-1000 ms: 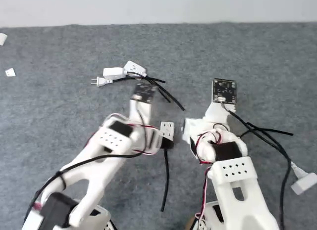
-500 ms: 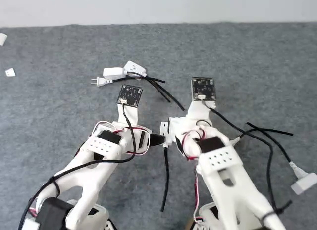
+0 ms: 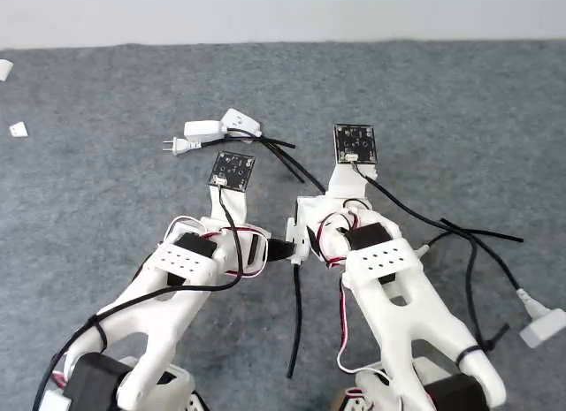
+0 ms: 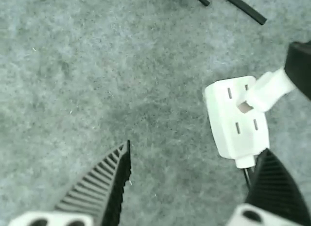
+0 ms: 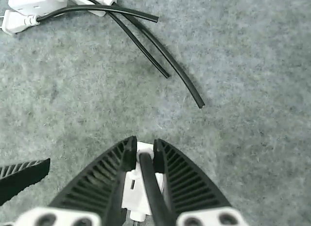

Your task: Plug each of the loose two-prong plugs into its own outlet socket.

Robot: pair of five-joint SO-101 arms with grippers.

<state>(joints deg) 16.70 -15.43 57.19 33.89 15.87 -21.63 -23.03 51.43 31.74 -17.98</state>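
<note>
Loose plug (image 4: 236, 121) is pictured pinched with its black cable (image 3: 296, 314) in the clenched right gripper (image 5: 144, 141), beside the released left gripper (image 4: 197, 148) (another loose plug (image 3: 181, 147) is left well apart on the table (image 3: 106, 216)), where it could be twisted askew once prongs are pressed in.

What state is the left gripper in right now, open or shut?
Open. The left gripper has its two black fingers wide apart above the grey carpet, clamped on nothing.
</note>
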